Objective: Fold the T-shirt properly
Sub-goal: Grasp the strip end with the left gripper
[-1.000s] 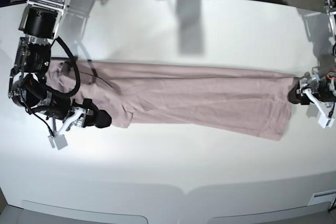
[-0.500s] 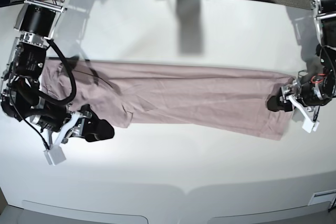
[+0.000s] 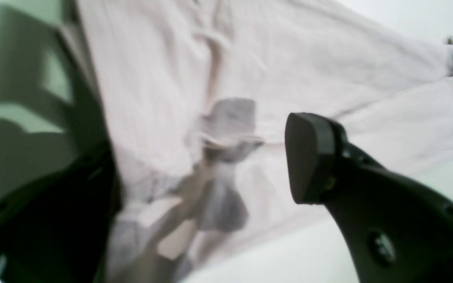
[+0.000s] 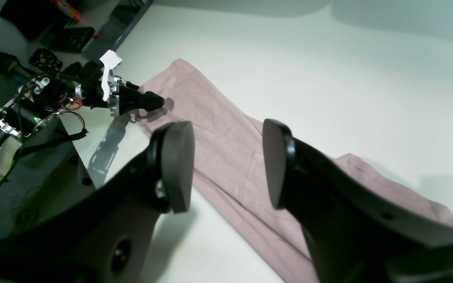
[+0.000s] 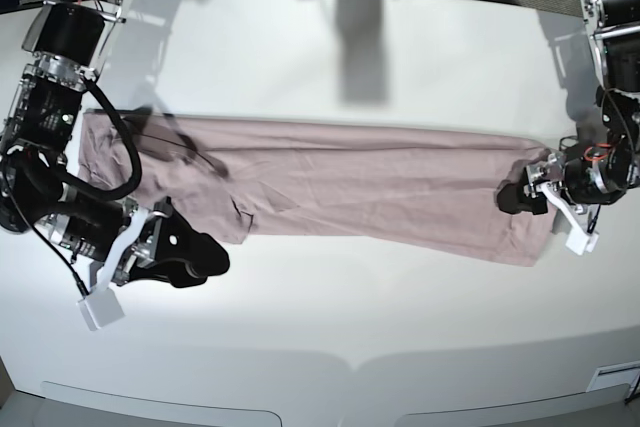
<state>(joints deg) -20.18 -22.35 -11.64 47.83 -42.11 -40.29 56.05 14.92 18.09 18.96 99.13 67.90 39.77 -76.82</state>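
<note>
T-shirt point(image 5: 370, 187) stretches between left pincer point(image 5: 512, 197) and right pincer point(image 5: 205, 255).

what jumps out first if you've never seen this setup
A long mauve-pink T-shirt, folded into a narrow band, stretches across the middle of the white table. An arm flanks each end: the right gripper hovers with open jaws just off the front edge of one end, while the left gripper reaches over the other end, jaws wide.

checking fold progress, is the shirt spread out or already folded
Partly folded: the T-shirt lies as one long narrow band across the table, sides turned in, not yet folded end to end.
</note>
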